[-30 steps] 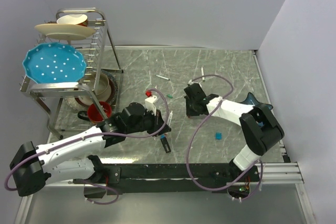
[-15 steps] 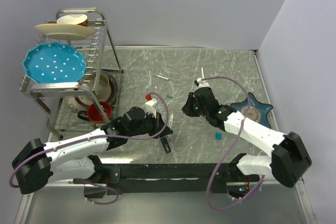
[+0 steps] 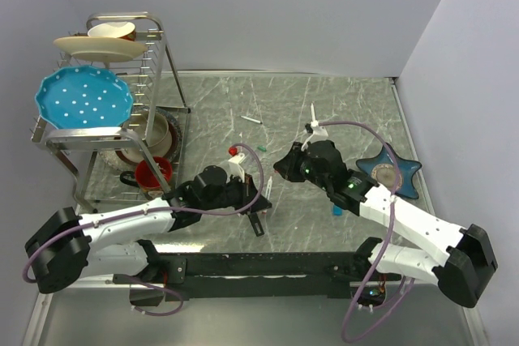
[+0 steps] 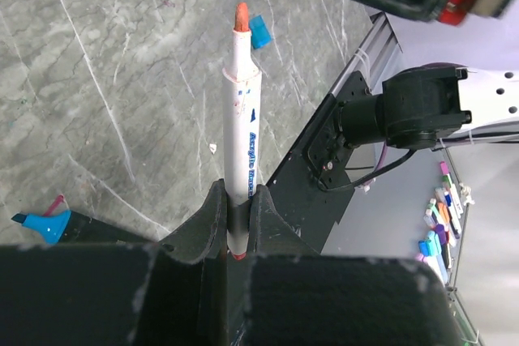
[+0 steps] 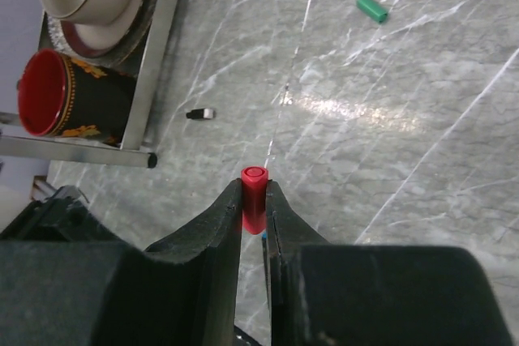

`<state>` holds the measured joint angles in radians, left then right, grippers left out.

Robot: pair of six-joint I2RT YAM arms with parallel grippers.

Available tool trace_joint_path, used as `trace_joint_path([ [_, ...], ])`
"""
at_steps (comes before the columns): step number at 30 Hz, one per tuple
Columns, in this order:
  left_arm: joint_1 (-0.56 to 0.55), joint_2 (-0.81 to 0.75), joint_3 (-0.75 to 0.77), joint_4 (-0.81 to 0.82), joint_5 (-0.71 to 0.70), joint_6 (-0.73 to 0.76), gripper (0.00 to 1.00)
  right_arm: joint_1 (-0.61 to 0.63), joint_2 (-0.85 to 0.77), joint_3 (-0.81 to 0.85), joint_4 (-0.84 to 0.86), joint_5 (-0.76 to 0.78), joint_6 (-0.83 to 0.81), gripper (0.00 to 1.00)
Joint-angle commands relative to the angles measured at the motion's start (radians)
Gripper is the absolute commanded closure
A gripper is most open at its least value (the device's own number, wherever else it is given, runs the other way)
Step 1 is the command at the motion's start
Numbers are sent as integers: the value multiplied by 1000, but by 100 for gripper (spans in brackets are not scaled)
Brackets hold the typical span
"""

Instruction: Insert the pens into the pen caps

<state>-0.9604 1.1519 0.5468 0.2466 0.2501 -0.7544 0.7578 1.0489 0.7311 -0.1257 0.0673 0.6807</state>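
Pale lavender walls (image 3: 284, 6) are closing in on a grey marbled table (image 3: 357, 103) that is catching soft overhead light, while a wire dish rack (image 3: 156, 70) is standing at the far left, carrying a blue dotted plate (image 3: 83, 99) and a cream plate (image 3: 99, 46), with a red mug (image 3: 150, 172) sitting underneath.

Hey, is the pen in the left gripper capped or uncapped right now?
Uncapped: the pen shows a bare reddish tip, and the red cap sits clamped in the right gripper.
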Motion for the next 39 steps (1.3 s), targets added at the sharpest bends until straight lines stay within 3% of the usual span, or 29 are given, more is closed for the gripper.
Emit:
trace_joint_path([
  [1, -8, 14, 12, 63, 25, -13, 99, 24, -39, 2, 46, 32, 29, 100],
  [39, -8, -17, -30, 95, 31, -28, 99, 74, -61, 59, 6, 98, 16, 100],
])
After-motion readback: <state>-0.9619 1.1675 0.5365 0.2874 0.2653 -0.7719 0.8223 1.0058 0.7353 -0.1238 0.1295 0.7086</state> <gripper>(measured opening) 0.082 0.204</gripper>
